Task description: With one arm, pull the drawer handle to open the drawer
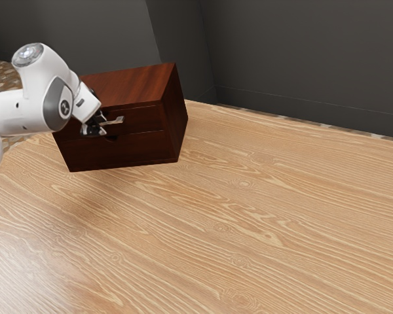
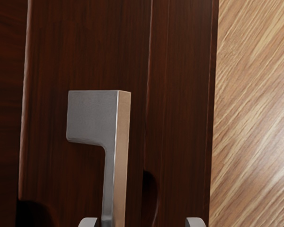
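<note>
1. The drawer (image 1: 150,119) is the upper band of a small dark red-brown wooden cabinet (image 1: 137,85), in the upper left of the exterior view. Its front appears level with the cabinet's face.
2. The handle (image 1: 112,121) is a plain grey metal bracket on the drawer front, near the middle of that face. In the wrist view the handle (image 2: 114,142) shows a flat, square-cornered foot against the wood and a narrow bar running down to the lower edge of the frame.
3. The fingers (image 2: 88,221) stand wide apart. Their two grey tips show at the wrist view's lower edge with the handle's bar between them, nearer one tip and not gripped from both sides.
4. The white arm (image 1: 33,98) enters from the exterior view's left edge, and its dark hand is right at the handle.
5. The cabinet stands on a light, strongly grained wooden surface (image 1: 249,216).
6. Dark grey walls (image 1: 301,46) rise behind the cabinet across the top of the frame.
</note>
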